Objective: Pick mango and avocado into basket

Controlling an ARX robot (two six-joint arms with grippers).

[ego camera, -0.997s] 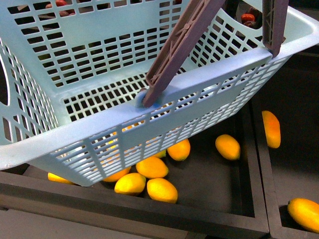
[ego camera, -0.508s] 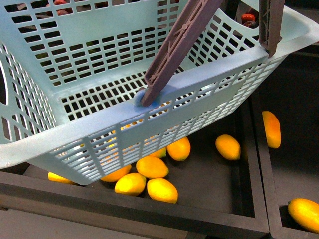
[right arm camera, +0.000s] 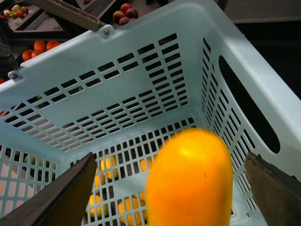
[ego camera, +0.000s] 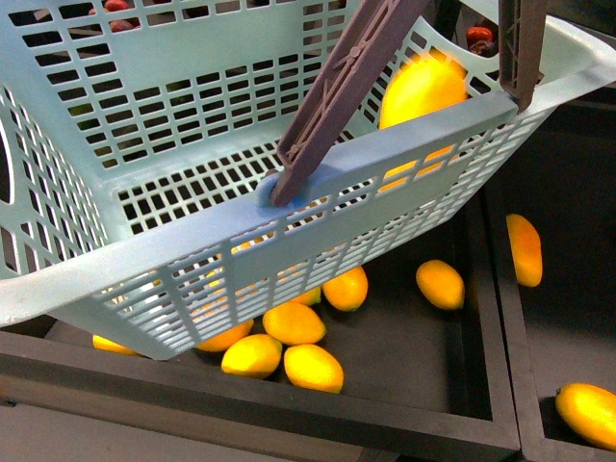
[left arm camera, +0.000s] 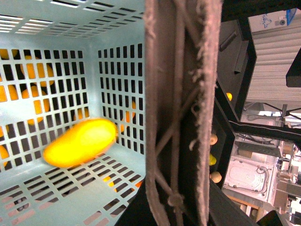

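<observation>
The pale teal basket hangs tilted above the fruit trays, held by its brown-grey handle. In the left wrist view my left gripper is shut on that handle. A yellow-orange mango is in mid-air inside the basket's far right corner, and it shows blurred over the slotted floor. In the right wrist view the mango sits between the wide-apart fingers of my open right gripper, touching neither one. The avocado is out of view.
Several loose mangoes lie in the dark tray under the basket, with more to the right past a black divider. Oranges and red fruit lie in trays beyond the basket.
A mango has appeared in the basket's far right corner, loose between the open right fingers. The basket and its handle have barely shifted.
</observation>
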